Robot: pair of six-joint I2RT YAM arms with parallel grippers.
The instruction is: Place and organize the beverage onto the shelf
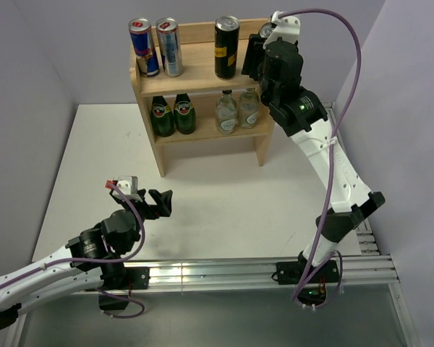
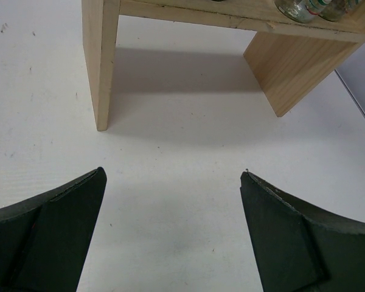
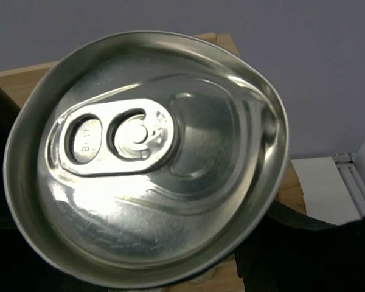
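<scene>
Silver lid fills the right wrist view: the held can [image 3: 149, 182] is clamped in the right hand [image 1: 259, 56], up at the right end of the shelf's [image 1: 159, 155] top board, beside the black-and-gold can [image 1: 226, 47] standing there. Looks close to finished, folks! Two blue-and-silver cans [image 1: 170, 47] are lined up top left, and below them two green bottles [image 1: 161, 116] and two clear bottles [image 1: 226, 112] stand side by side. What's left, by my reckoning, is setting this last can down and letting go.

The overhead shows the whole line-up but only a sliver of that can's lid (the hand hides its body). The wrist view shows the tab but no label.

Left hand [image 1: 158, 203] hovers low over the surface [image 1: 224, 210], fingers [image 2: 48, 231] wide apart, holding nothing.
</scene>
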